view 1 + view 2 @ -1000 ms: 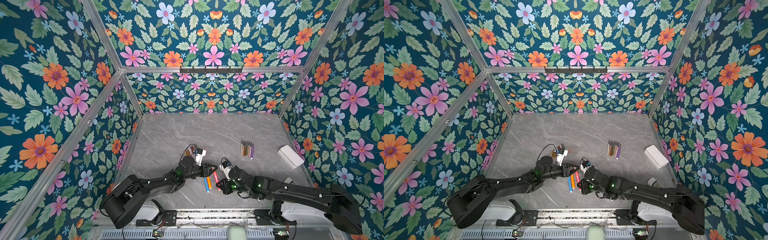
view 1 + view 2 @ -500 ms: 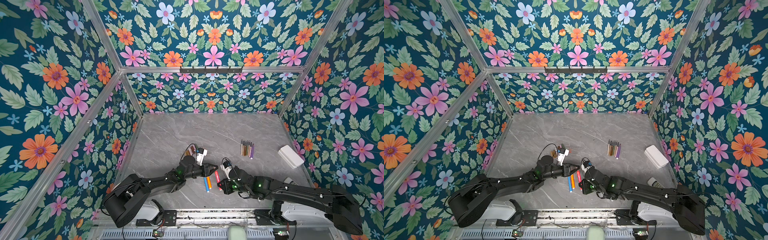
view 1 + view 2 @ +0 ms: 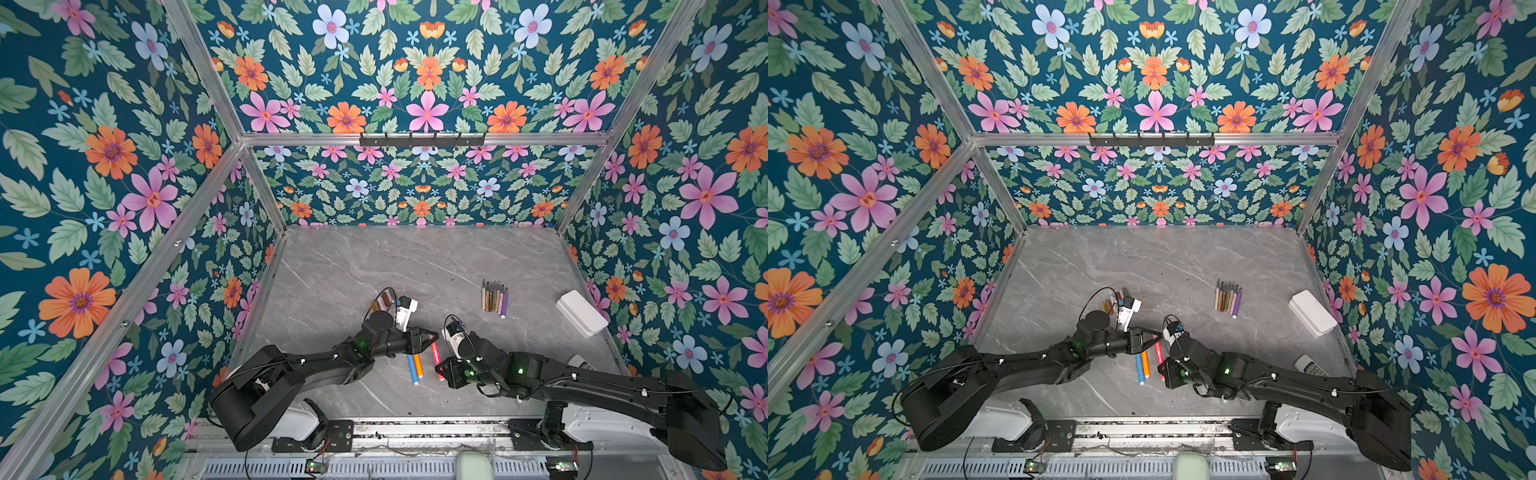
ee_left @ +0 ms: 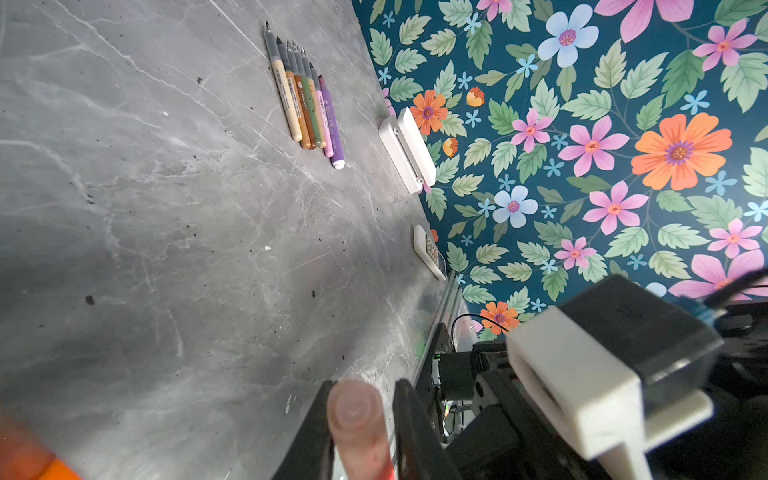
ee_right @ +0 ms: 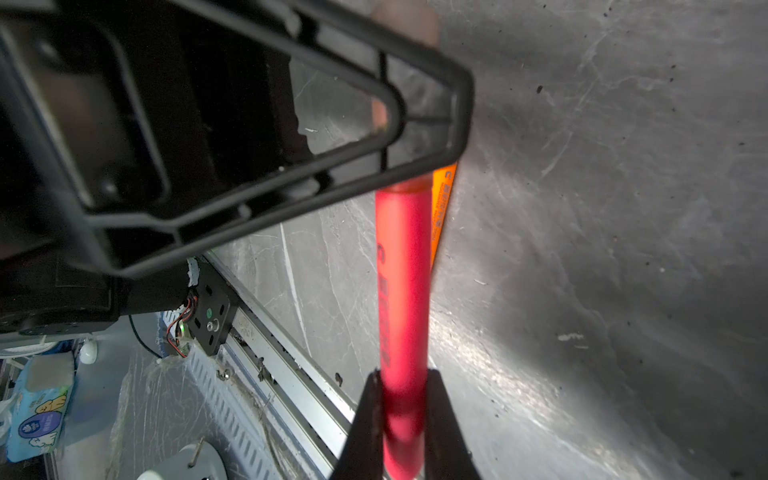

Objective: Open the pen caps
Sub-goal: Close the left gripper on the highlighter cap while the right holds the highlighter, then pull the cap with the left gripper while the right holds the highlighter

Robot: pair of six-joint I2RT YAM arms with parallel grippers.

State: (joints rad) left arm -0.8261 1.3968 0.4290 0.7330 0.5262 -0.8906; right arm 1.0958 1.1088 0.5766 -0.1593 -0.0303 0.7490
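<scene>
**Red pen held at the tail end only, cap end pointing toward the back wall.**
The red pen [image 3: 435,356] sits near the front middle of the grey table [image 3: 415,266]. Its long axis runs front to back and leans slightly left at the far end. The right gripper [image 3: 441,373] is clamped on the pen's near, tail end. The left gripper [image 3: 432,335] reaches in from the left, its jaws still part open around the pale pink cap [image 4: 355,419] at the far end. An orange pen [image 3: 418,365] and a blue pen [image 3: 411,369] lie just to the left, roughly parallel. A row of uncapped pens [image 3: 493,297] lies well apart, further back and right. Compared with one second earlier, the left jaws are narrower, while the pen and the right grip are unchanged.
</scene>
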